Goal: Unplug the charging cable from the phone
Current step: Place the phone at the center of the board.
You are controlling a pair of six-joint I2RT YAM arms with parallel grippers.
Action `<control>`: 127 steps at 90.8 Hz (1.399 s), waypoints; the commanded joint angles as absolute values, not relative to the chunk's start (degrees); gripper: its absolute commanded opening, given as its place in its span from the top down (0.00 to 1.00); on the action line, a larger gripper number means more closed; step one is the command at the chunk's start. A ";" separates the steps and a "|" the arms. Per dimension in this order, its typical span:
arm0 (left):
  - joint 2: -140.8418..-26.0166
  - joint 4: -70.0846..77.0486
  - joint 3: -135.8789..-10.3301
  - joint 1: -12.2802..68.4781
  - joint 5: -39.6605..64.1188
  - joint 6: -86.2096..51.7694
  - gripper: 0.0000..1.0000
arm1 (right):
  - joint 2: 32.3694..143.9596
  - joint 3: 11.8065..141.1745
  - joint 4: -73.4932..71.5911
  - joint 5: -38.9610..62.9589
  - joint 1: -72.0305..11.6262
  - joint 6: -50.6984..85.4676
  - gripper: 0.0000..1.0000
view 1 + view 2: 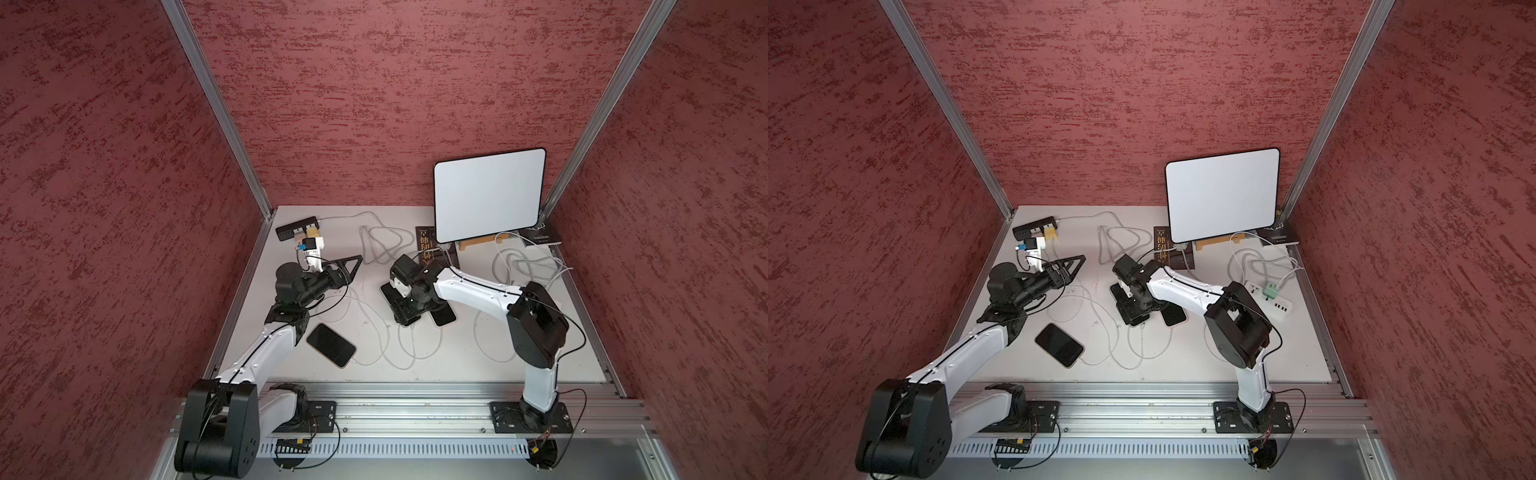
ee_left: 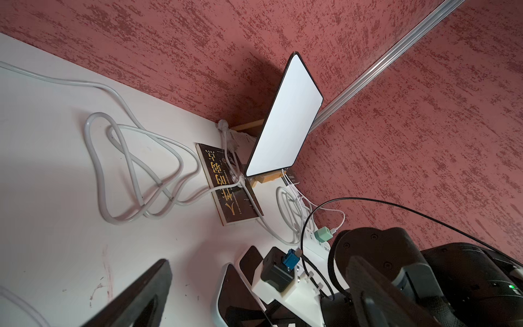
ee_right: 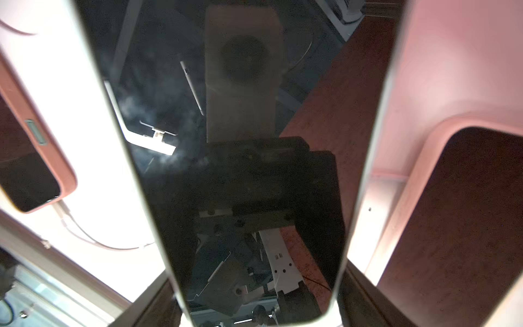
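My right gripper (image 1: pixel 405 314) is down on the phone (image 3: pixel 240 170) in the middle of the table (image 1: pixel 465 370). Its fingers lie against both long edges, so I seem to be pinching it across its width, and the dark screen fills the right wrist view. My left gripper (image 1: pixel 351 264) is held high and nearly sideways, spread wide and empty, a little to the left of the right one. The charging cable (image 1: pixel 1141 334) runs out from under my right gripper on the near side. My own wrist hides the plug, so I judge the port to be at the phone's near end. To do this well, I should keep the right clamp firm and the phone flat. The left gripper should come round to that near end and close on the plug body rather than the cord. Then I pull straight along the phone's length, without twisting. 2 other phones crowd the spot. The gold-edged phone (image 1: pixel 331 345) at the near left, with a cord of its own, lies on my left arm's way in. The third phone (image 1: pixel 444 316) sits just right of the held one. Loose white loops (image 1: pixel 376 245) tangle around them, so I could grab the wrong cord. The tablet (image 1: pixel 489 193), book (image 2: pixel 229 184) and power strip (image 1: pixel 1273 302) stand clear at the far right.
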State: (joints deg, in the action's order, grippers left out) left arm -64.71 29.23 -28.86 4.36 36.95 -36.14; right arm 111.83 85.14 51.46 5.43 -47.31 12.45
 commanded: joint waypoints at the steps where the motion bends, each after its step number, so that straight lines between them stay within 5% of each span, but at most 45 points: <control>1: -63.90 28.40 -29.45 3.95 35.80 -35.08 0.00 | 113.40 88.23 55.46 -0.17 -48.14 11.26 0.73; 58: -61.55 25.58 -29.27 3.18 34.42 -35.10 0.00 | 119.86 90.32 59.50 -2.49 -49.13 10.44 0.62; 78: -59.26 23.81 -28.74 2.76 33.11 -34.61 0.00 | 120.41 90.52 59.28 -2.37 -49.13 10.34 0.45; 100: -56.96 21.72 -28.30 2.08 30.96 -34.23 0.00 | 119.12 90.53 58.17 -1.90 -49.30 9.68 0.02; 127: -54.63 17.29 -28.17 0.39 25.78 -34.53 0.00 | 113.93 90.09 53.82 1.21 -52.27 7.57 0.01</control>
